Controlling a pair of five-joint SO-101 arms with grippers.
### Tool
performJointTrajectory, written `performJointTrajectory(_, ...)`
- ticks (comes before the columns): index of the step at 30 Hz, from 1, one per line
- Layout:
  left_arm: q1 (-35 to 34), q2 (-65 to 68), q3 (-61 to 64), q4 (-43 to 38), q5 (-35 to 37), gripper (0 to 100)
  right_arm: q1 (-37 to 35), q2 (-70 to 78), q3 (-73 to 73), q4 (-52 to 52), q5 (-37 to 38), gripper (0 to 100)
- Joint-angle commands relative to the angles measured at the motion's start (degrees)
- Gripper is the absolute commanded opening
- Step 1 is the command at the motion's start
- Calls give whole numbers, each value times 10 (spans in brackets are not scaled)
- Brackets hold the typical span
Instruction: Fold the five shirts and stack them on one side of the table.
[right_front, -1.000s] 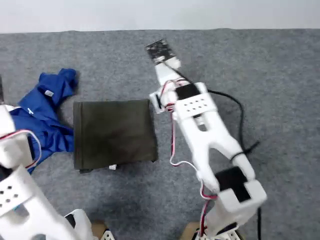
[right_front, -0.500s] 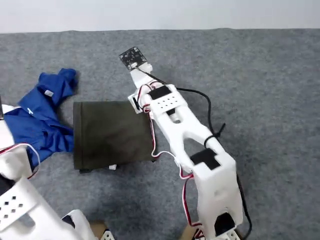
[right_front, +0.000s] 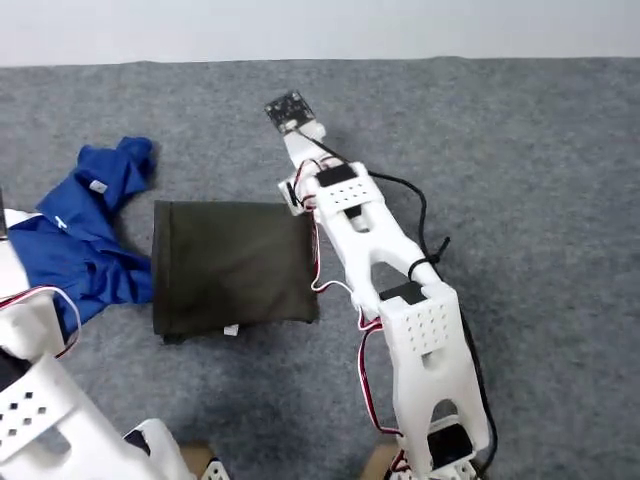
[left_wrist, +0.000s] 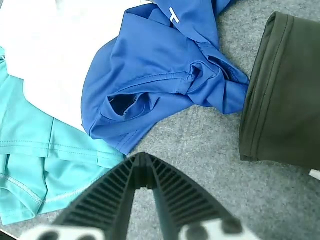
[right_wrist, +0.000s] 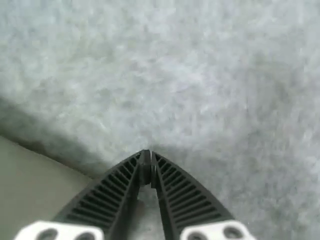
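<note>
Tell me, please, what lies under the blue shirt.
The blue shirt lies partly on a white shirt and a teal shirt, partly on the grey table. How far those two reach beneath it is covered.

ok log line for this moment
left gripper shut, empty, by crumpled blue shirt | right gripper shut, empty, by folded olive shirt
</note>
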Motion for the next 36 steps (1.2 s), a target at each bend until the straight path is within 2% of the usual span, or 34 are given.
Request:
performJointTrajectory(1,3,-9,-2,-11,-5,2,-6,-15,-74,35,2,14)
performJointTrajectory(7,3,-9,-2,-11,-6,2,-37,-49,-153,207,1,12)
performJointTrajectory(14,3,-9,-1,-11,-6,2,-53,-102,-161,379,-4,10)
performJointTrajectory(18,3,-8,3,-18,-5,2,-52,-102,-159,450,-68,10)
performJointTrajectory(28,3,-11,36,-38,-4,2,-22,28,-154,442,-81,10)
performJointTrajectory(36,3,-11,38,-38,-5,2,3,-7,-183,480,-83,10)
